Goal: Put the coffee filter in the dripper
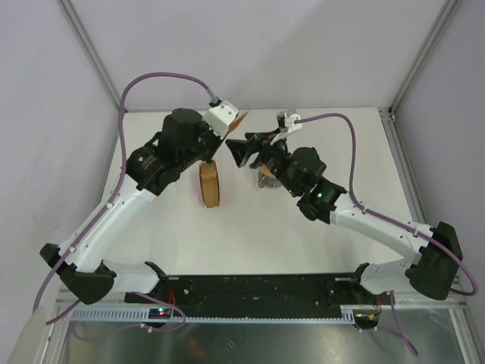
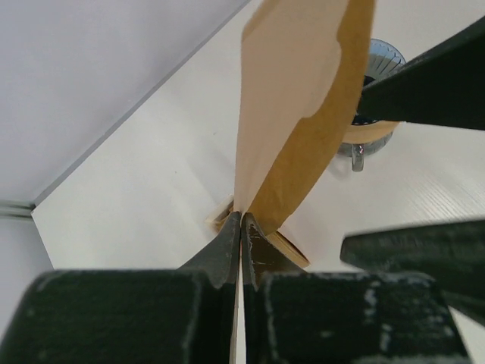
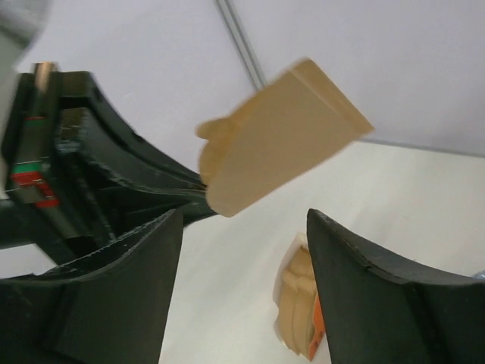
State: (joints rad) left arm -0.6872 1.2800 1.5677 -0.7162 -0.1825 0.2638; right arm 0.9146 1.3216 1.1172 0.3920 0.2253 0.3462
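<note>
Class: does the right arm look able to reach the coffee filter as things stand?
Probably yes: the open right pincer faces the coffee filter, held aloft by the left pincer, with nothing between them.

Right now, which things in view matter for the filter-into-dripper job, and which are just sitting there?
In the job:
- coffee filter, pinched in the left claw
- dripper, with its wooden collar
- right claw, open near the filter

Lying about:
- upright stack of filters
- glass jug by the dripper, mostly hidden
</note>
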